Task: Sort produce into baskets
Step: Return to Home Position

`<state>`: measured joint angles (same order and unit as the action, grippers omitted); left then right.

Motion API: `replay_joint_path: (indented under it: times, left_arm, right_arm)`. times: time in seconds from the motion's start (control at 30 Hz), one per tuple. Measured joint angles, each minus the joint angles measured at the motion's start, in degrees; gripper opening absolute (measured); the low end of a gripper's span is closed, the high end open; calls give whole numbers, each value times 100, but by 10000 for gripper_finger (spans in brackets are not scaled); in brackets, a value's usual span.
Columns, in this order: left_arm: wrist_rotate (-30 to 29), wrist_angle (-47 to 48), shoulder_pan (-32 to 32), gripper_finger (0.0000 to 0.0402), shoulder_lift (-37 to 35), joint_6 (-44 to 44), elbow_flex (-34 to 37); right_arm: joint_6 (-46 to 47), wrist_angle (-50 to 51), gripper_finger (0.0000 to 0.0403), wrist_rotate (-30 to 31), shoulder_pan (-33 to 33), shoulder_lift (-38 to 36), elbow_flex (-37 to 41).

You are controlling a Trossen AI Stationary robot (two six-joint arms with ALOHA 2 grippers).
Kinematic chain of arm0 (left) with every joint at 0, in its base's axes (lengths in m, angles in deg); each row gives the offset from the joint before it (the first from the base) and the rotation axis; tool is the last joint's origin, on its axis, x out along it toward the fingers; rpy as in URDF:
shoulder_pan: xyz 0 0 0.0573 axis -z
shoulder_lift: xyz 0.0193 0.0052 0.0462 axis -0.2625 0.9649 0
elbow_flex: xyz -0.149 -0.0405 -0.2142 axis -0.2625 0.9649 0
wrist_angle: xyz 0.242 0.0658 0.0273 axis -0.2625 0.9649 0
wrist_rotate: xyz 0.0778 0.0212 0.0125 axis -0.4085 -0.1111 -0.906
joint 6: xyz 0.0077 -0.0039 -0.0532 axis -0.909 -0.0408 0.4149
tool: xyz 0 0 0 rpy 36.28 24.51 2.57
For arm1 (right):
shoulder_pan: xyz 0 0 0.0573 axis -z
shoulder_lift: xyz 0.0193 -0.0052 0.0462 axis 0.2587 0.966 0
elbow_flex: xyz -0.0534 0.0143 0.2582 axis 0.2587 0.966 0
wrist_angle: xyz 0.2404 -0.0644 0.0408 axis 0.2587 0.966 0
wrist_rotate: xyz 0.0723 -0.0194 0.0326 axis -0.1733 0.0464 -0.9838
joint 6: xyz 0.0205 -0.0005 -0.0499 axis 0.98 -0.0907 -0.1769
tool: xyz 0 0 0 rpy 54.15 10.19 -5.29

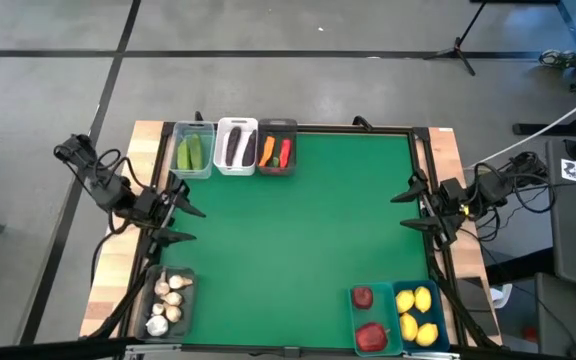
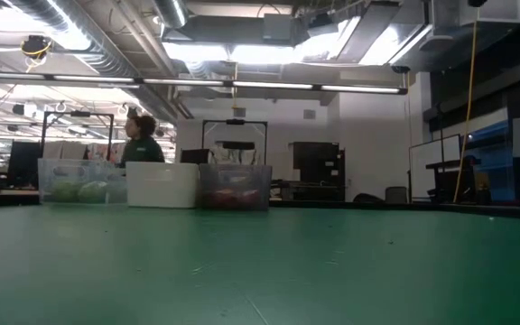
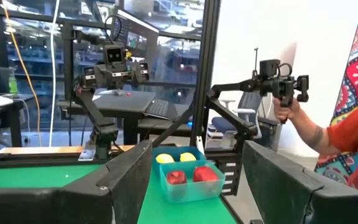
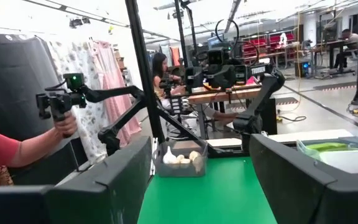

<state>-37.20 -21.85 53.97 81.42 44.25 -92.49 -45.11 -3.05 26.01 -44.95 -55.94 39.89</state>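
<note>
Six bins stand on the green mat. At the far left, a clear bin (image 1: 193,150) holds green cucumbers, a white bin (image 1: 235,146) holds purple eggplants, and a dark bin (image 1: 277,148) holds an orange carrot and a red chili. At the near left, a dark bin (image 1: 168,303) holds white garlic bulbs. At the near right, one teal bin (image 1: 370,320) holds red round fruits and the other (image 1: 419,315) holds yellow lemons. My left gripper (image 1: 190,223) is open and empty at the table's left edge. My right gripper (image 1: 404,210) is open and empty at the right edge.
A black frame (image 1: 348,128) runs around the mat. The middle of the mat (image 1: 298,235) is bare. A person's hand holds a hand-held grip beyond the table in the left wrist view (image 3: 284,93) and in the right wrist view (image 4: 61,109). Another person (image 2: 140,137) shows behind the far bins.
</note>
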Motion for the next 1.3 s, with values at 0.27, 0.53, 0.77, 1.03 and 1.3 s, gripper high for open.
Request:
replay_joint_path:
  times: [0.27, 0.53, 0.77, 1.03, 1.3]
  left_arm:
    - [-160, -826, 1, 246, -792, 98, 1107]
    - [-211, -1528, 1, 246, -1367, 209, 2032]
    - [-324, -1989, -1, 246, -1703, 367, 2626]
    - [-529, -2131, -6, 246, -2068, 489, 3029]
    - [-574, -1837, -12, 246, -2223, 568, 3022]
  right_arm:
    - [156, -275, 270, 94, 0, -380, 578]
    - [356, -733, 270, 252, 0, -1034, 1407]
    - [494, -1045, 270, 323, 0, -1837, 2159]
    - [613, -1229, 270, 406, 0, -2174, 2598]
    - [673, -1295, 270, 532, -2, -2177, 2897]
